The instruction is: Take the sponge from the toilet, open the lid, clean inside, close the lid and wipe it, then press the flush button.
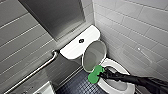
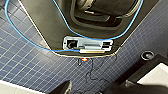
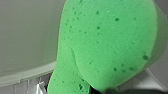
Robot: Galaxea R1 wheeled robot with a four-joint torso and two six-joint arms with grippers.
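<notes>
**Now: sponge clamped at the rim of the open toilet**

Nearest the robot, the left wrist view looks down on a floor [image 2: 30,62] of small dark blue tiles, with a blue cable [image 2: 15,30] looping across the robot's own body above it. Whether the left gripper [image 2: 95,89] is wide or narrow cannot be told there.

Further out in the head view, the black right arm [image 1: 140,80] reaches in from the lower right. The right gripper [image 1: 102,74] is closed on the narrow middle of the sponge [image 1: 95,74]. The bright green sponge hangs tilted, with its lower end down over the dark floor just outside the bowl [image 1: 117,66]. Its upper end is at the hinge end of the seat, beside the lower edge of the lid [image 1: 94,56]. Whether sponge and lid touch cannot be made out. In the right wrist view the porous green sponge looms large, with a smooth pale grey surface behind it.

The toilet [image 1: 112,86] stands open. Its lid is raised and leans back toward the tank, with the greyish underside facing the camera. Behind it lies the flat white tank top [image 1: 72,48], and the small dark flush button [image 1: 81,40] sits in the middle of it.

Farther still, a metal grab bar [image 1: 37,70] slants along the grey tiled wall at the left. A dull metal panel [image 1: 55,15] rises behind the tank, and pale wall tiles [image 1: 132,30] close off the right side.
</notes>
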